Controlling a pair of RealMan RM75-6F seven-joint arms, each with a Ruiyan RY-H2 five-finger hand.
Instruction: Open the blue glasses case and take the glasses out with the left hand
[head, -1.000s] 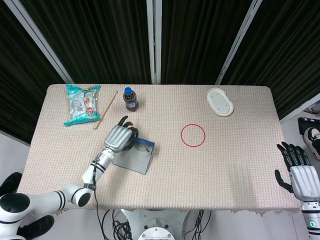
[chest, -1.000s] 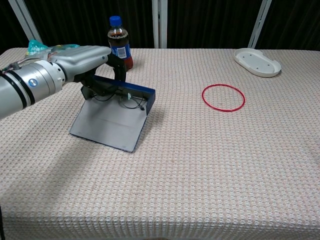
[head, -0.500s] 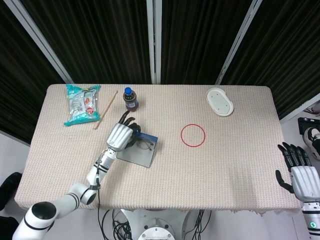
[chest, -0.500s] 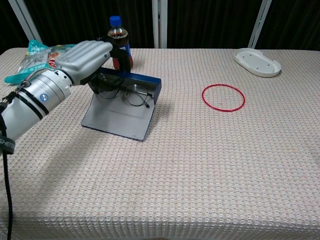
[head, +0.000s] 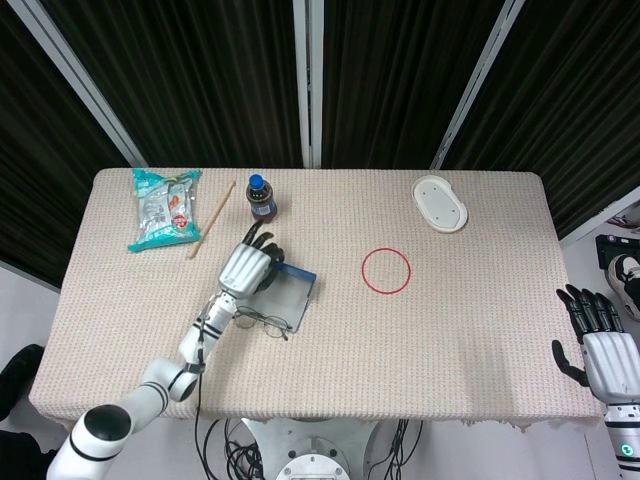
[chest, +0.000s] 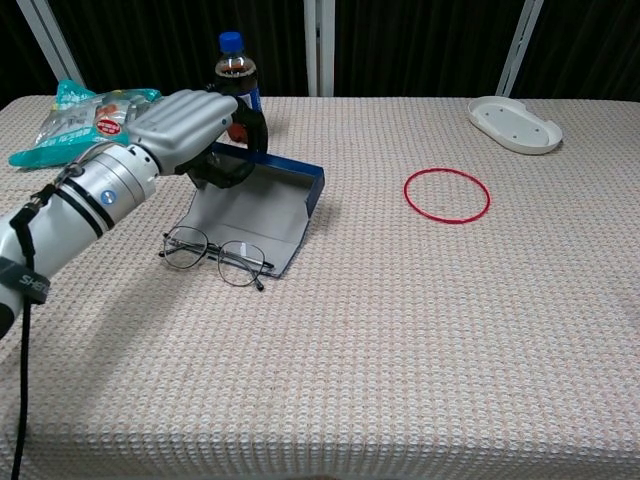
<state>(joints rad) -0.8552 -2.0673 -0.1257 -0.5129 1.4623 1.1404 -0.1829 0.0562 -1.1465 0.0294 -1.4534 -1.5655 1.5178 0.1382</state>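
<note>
The blue glasses case (head: 292, 297) (chest: 250, 215) lies open on the table's left half, its grey lid flat toward me and its blue tray at the back. The thin-framed glasses (head: 262, 322) (chest: 215, 258) lie across the lid's front edge, partly on the lid and free of any hand. My left hand (head: 245, 268) (chest: 185, 125) grips the case's back wall, thumb inside the tray and fingers behind the wall. My right hand (head: 605, 352) hangs off the table's front right corner, fingers spread and empty.
A cola bottle (head: 261, 198) (chest: 238, 85) stands just behind the case. A snack bag (head: 160, 205) (chest: 75, 115) and a wooden stick (head: 211, 220) lie at the back left. A red ring (head: 386, 270) (chest: 447, 194) marks the middle; a white dish (head: 440, 203) (chest: 514, 123) sits back right.
The glasses have left the case tray and the left hand's fingers and now lie across the lid's front edge. The case shifted slightly back and right. The right hand stayed still.
</note>
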